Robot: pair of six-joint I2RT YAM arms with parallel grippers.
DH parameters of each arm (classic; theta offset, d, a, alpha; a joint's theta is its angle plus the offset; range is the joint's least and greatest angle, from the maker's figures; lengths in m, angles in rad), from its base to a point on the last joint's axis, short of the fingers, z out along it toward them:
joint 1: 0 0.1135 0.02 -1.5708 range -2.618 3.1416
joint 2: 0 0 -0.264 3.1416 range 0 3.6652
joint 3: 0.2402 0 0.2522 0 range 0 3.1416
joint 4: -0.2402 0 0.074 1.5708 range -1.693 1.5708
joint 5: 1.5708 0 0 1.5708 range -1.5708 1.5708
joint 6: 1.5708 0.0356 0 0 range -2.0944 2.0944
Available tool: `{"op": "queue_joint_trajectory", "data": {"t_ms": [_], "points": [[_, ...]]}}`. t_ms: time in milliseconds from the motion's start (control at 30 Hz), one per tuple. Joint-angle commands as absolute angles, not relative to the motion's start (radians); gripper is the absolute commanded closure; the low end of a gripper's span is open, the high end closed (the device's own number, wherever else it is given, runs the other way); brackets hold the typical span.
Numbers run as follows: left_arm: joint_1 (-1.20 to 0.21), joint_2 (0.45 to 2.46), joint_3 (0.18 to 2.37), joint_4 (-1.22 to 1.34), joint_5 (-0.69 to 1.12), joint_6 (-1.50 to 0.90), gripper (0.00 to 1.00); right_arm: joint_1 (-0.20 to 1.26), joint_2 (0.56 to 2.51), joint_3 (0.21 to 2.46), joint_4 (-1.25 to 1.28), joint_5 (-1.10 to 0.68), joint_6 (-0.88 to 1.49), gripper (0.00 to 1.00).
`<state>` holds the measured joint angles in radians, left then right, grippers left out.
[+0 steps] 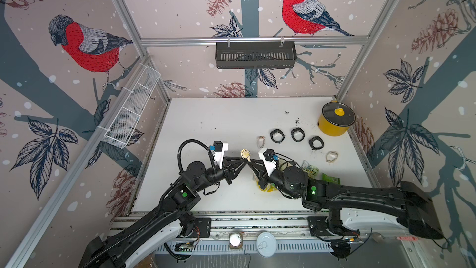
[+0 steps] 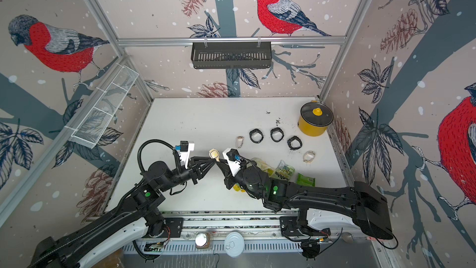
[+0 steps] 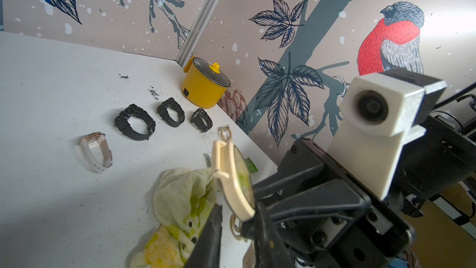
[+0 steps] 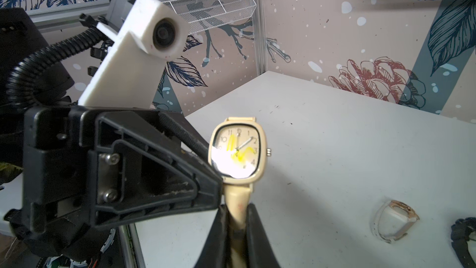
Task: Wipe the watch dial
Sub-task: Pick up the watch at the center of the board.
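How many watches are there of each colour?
Black watches: 3
White watches: 2
Cream watch: 1
Total: 6 watches

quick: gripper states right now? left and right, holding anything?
Left gripper: jaws either side of the cream watch's dial end; whether they grip it cannot be told.
Right gripper: closed on the watch's strap, holding it.

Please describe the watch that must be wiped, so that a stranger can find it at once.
Over the middle of the white table, the right gripper holds one cream watch up by its strap. Unlike the black watches and pale watches lying there, it has yellow scribbles across its dial.
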<state>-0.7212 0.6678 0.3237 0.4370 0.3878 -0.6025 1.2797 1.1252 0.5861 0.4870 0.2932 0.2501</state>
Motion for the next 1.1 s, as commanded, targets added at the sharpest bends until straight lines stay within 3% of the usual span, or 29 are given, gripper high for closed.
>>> {"op": "queue_joint_trajectory", "data": {"t_ms": [0,100,300,633,867,1000,1067], "points": [[-0.721,0.669,0.326,0.458,0.363,-0.618,0.77,1.285,1.123,0.583,0.546,0.288,0.225,0.86],[-0.721,0.671,0.328,0.459,0.357,-0.626,0.77,1.295,1.124,0.583,0.552,0.299,0.208,0.86],[-0.721,0.684,0.319,0.475,0.334,-0.656,0.61,1.314,1.138,0.591,0.554,0.322,0.186,0.86],[-0.721,0.700,0.317,0.507,0.359,-0.662,0.78,1.318,1.141,0.585,0.571,0.332,0.183,0.86],[-0.721,0.671,0.306,0.506,0.342,-0.674,0.93,1.315,1.099,0.559,0.565,0.314,0.162,0.60],[-0.721,0.643,0.306,0.495,0.340,-0.669,0.95,1.275,1.001,0.512,0.535,0.183,0.103,0.49],[-0.721,0.638,0.306,0.506,0.365,-0.661,0.96,1.227,0.950,0.469,0.525,0.028,0.040,0.43]]}}
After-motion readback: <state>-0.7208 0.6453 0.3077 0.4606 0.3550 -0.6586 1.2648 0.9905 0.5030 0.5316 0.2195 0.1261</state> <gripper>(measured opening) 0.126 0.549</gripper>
